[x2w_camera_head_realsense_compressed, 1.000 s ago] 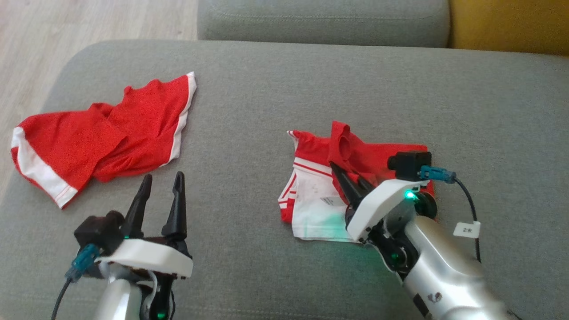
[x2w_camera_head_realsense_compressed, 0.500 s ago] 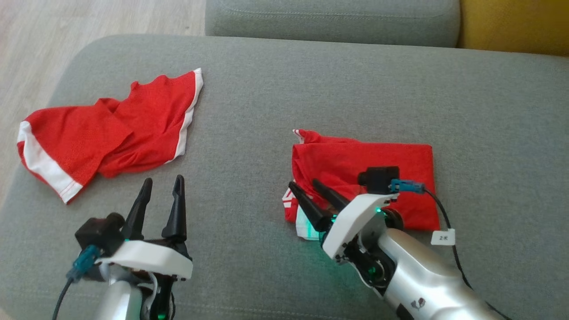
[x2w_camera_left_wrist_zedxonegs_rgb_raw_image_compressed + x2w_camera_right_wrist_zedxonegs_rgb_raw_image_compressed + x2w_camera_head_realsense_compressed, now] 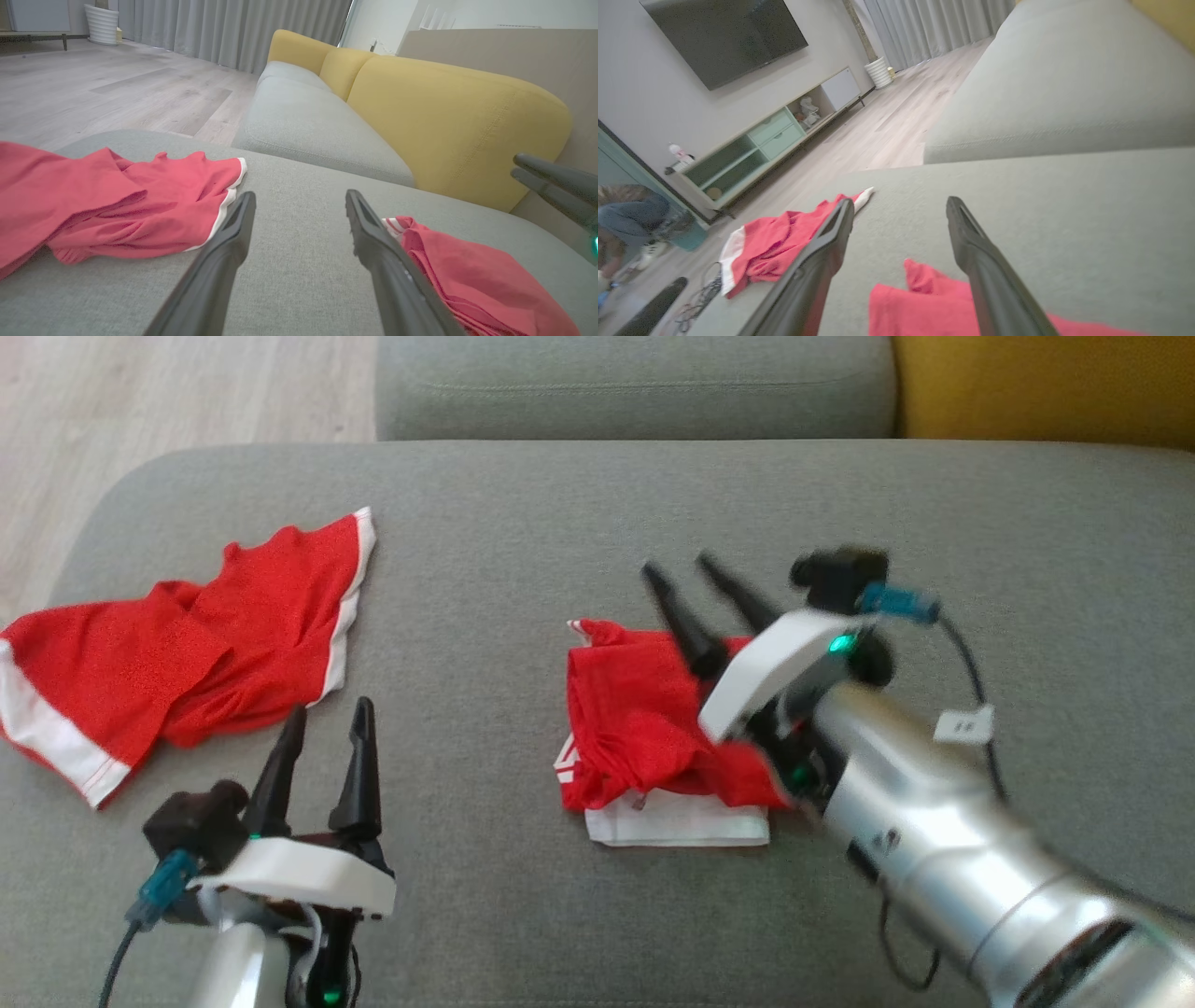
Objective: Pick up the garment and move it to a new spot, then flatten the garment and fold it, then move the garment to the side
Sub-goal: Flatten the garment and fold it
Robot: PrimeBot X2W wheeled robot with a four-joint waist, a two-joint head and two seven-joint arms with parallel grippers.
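Garment [image 3: 644, 728] sits folded into a small red bundle at the middle of the frame, on the grey seat cushion [image 3: 523, 569]

Nearest, at the lower left, the left gripper [image 3: 330, 707] hovers with its fingers spread and nothing between them, well apart from the bundle. At the bundle's near edge a white layer pokes out from under the rumpled red top. Just beyond, the right gripper [image 3: 677, 569] hangs over the far edge, fingers parted and empty.

The fold looks done, so moving it aside seems to be the step in hand. To do that well, bite one edge through every layer, white one included, so the stack does not open. Carry it low and set it down flat. Keep it apart from the second red garment [image 3: 187, 653] at the left of the frame.

A white tag [image 3: 962, 723] hangs on the right arm's cable, at the right of the frame, and its marks are too blurred to read. No brand or label is legible on either garment. A yellow backrest [image 3: 1046, 383] fills the upper right corner
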